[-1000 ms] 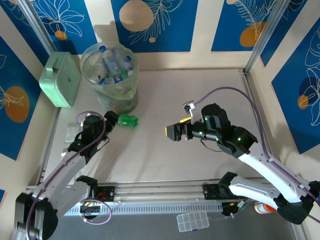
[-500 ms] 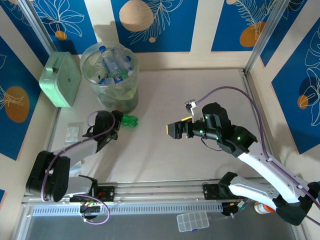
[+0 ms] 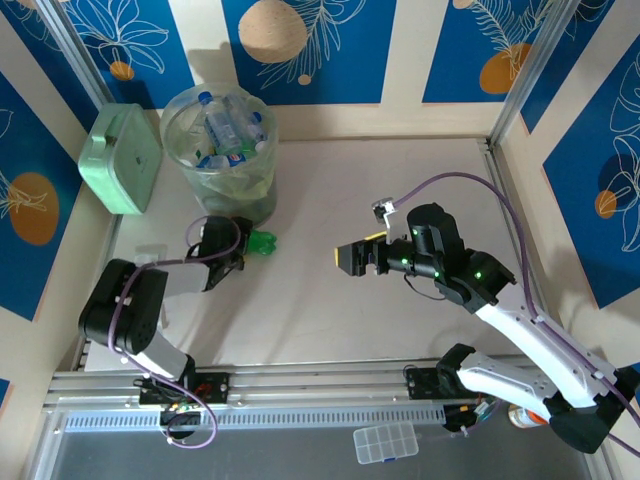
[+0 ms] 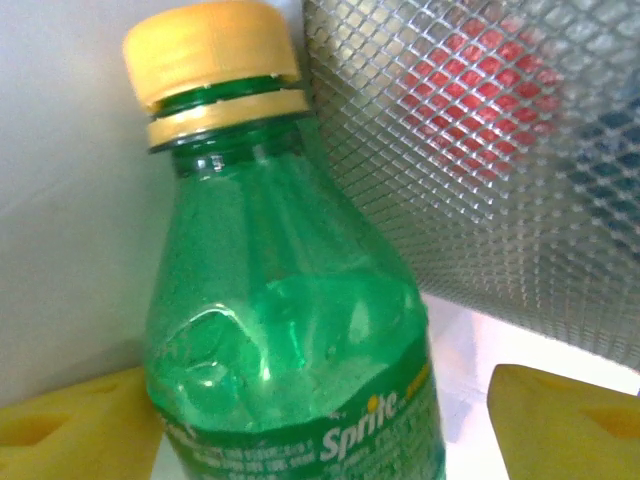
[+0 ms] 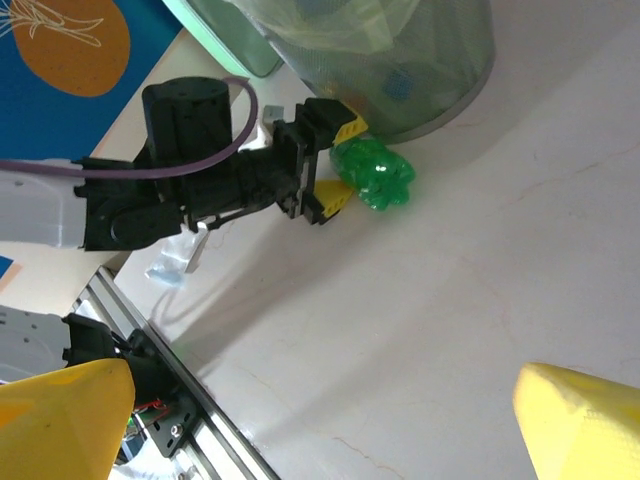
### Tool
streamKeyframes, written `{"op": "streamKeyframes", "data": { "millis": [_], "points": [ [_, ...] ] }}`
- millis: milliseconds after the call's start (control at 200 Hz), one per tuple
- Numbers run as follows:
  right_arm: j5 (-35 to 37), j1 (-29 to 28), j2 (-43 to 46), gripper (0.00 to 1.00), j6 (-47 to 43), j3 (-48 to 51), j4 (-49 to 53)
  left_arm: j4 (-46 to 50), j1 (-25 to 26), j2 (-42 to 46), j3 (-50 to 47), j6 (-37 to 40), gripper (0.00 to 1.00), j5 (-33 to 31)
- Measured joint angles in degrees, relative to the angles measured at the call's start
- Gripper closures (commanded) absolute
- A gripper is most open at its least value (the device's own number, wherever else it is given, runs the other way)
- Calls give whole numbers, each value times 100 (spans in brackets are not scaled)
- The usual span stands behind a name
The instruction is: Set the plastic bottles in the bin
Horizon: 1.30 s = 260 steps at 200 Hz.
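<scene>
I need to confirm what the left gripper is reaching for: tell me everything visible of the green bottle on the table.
The green Sprite bottle is translucent green plastic, dented and crumpled, with a yellow cap screwed on and a green label. It lies on its side on the table, close beside the base of the bin. The open fingers of the left gripper straddle it; a gap shows beside one pad.
</scene>
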<state>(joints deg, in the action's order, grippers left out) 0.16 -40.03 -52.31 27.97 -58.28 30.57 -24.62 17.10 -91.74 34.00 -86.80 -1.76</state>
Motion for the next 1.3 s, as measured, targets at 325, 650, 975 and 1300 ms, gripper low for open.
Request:
{"op": "streamKeyframes", "data": {
  "millis": [325, 650, 975, 1300],
  "points": [
    [-42, 0, 4, 2, 0, 7, -4, -107, 0, -162, 50, 28, 36, -120],
    [-42, 0, 98, 3, 2, 33, 15, 765, 0, 911, -4, 334, 40, -149],
    [-37, 0, 402, 2, 22, 87, 35, 1982, 205, 3010, 181, 1687, 51, 42],
    [-37, -2, 404, 2, 15, 87, 35, 3220, 730, 4356, 1078, 3493, 53, -374]
  ]
}}
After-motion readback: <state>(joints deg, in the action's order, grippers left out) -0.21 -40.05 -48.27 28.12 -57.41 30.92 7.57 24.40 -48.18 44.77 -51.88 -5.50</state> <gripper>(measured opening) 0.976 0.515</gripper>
